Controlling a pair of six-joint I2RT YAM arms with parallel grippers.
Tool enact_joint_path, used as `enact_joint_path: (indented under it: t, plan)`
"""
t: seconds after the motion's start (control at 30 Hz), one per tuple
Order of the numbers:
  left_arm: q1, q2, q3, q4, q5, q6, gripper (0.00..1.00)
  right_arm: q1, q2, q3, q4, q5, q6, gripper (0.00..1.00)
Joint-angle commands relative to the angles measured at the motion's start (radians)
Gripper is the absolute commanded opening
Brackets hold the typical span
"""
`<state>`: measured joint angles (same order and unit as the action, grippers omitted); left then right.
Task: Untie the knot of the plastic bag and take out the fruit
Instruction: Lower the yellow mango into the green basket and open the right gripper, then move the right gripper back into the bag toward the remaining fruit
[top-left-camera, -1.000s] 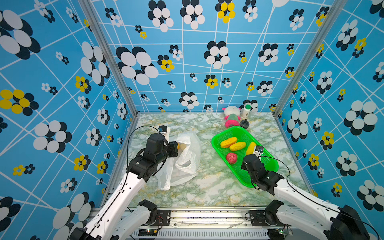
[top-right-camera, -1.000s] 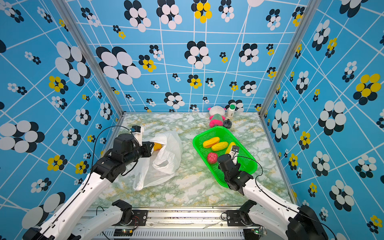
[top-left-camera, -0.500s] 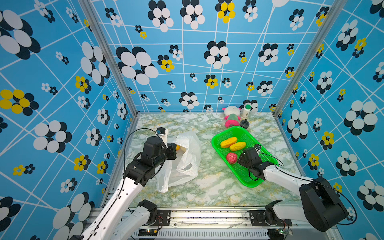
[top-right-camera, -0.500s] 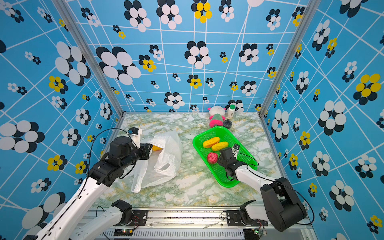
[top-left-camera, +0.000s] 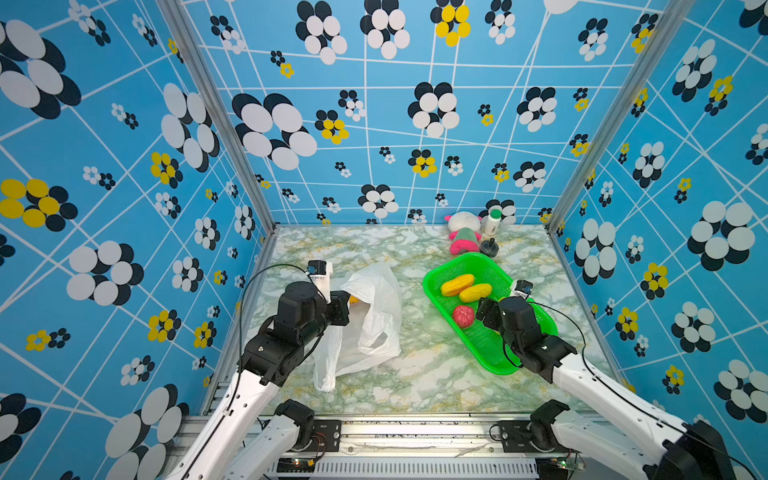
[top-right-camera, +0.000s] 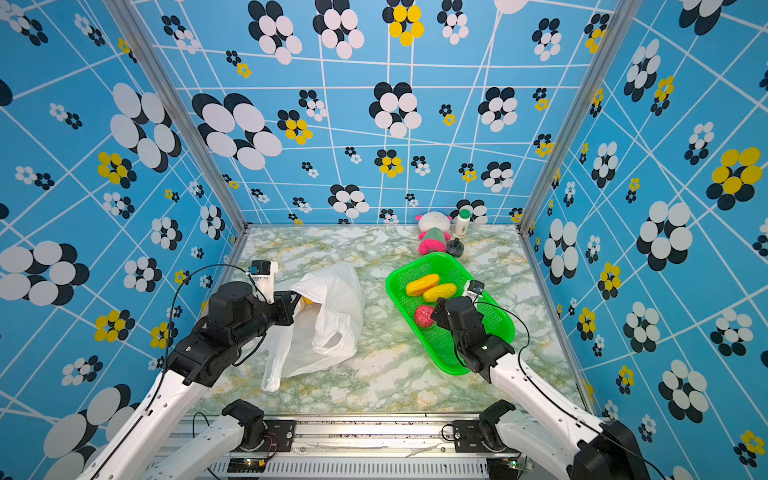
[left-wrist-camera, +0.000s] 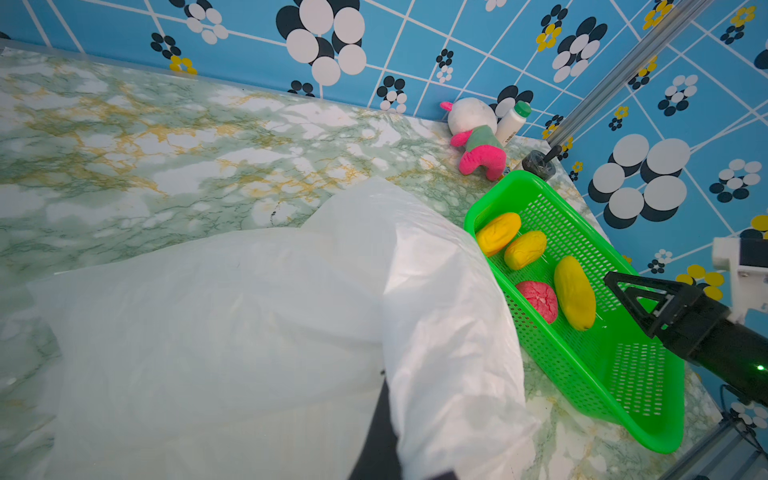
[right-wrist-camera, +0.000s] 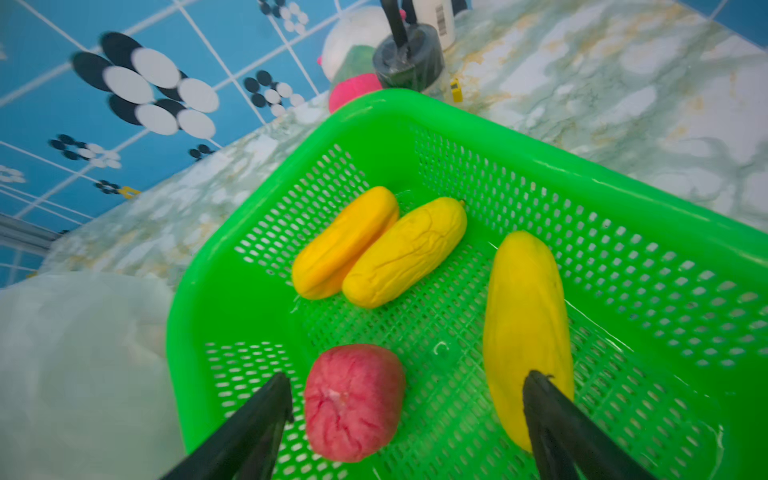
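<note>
well, my right fingers (right-wrist-camera: 266, 415) hang spread over the green basket (right-wrist-camera: 540, 174), the red fruit (right-wrist-camera: 353, 403) between them; left fingers (left-wrist-camera: 376, 432) clamped on the plastic bag (left-wrist-camera: 249, 311).

- One white plastic bag (top-left-camera: 374, 320).
- One green basket (left-wrist-camera: 582, 374).
- Three yellow-orange oblong fruits (right-wrist-camera: 405, 251) in the basket.
- One wrinkled red-pink fruit (right-wrist-camera: 353, 403) in the basket.
- One more yellow-orange piece (top-left-camera: 353, 299) shows in the bag's mouth; whatever else is inside cannot be counted.
- One pink-and-white plush toy (top-left-camera: 462, 235).
- One white bottle with a green cap (top-left-camera: 493, 222).
- One small black round object with a stem (top-left-camera: 489, 248).
</note>
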<state>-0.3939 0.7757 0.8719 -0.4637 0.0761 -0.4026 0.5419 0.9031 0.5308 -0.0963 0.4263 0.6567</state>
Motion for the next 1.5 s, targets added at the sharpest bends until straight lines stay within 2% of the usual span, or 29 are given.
enact_joint_path:
  t: [0.0, 0.13, 0.2, 0.3, 0.33, 0.4, 0.5, 0.67, 0.8, 0.9, 1.33, 1.47]
  plan:
    - [0.006, -0.005, -0.020, 0.026, 0.017, 0.018, 0.00, 0.092, -0.103, -0.040, 0.117, -0.088, -0.144, 0.82]
    - [0.006, -0.001, -0.036, 0.045, 0.019, 0.007, 0.00, 0.369, -0.115, -0.057, 0.324, -0.118, -0.337, 0.80]
    - [0.006, 0.002, -0.037, 0.051, 0.021, 0.007, 0.00, 0.524, -0.034, -0.036, 0.428, -0.111, -0.433, 0.80]
    - [0.006, 0.007, -0.031, 0.047, 0.011, 0.005, 0.00, 0.697, 0.157, 0.036, 0.516, -0.078, -0.555, 0.78]
    - [0.006, 0.008, -0.032, 0.044, 0.011, 0.007, 0.00, 0.727, 0.216, 0.059, 0.535, -0.075, -0.578, 0.77]
    - [0.006, 0.005, -0.038, 0.043, 0.010, 0.008, 0.00, 0.775, 0.341, 0.103, 0.600, -0.084, -0.594, 0.70]
    - [0.006, 0.002, -0.051, 0.045, 0.007, 0.004, 0.00, 0.819, 0.484, 0.149, 0.700, -0.131, -0.592, 0.68]
    - [0.006, 0.005, -0.035, 0.030, 0.007, 0.002, 0.00, 0.834, 0.674, 0.300, 0.663, -0.127, -0.514, 0.61]
    - [0.006, -0.002, -0.040, 0.029, 0.010, 0.001, 0.00, 0.833, 0.792, 0.414, 0.573, -0.044, -0.474, 0.57]
    - [0.006, -0.013, -0.050, 0.030, 0.005, -0.001, 0.00, 0.829, 0.847, 0.469, 0.529, -0.008, -0.453, 0.55]
    - [0.006, 0.010, -0.040, 0.032, 0.003, -0.016, 0.00, 0.716, 1.066, 0.686, 0.350, -0.049, -0.262, 0.40]
    - [0.006, 0.021, -0.028, 0.025, -0.006, -0.016, 0.00, 0.710, 1.104, 0.733, 0.337, -0.034, -0.267, 0.39]
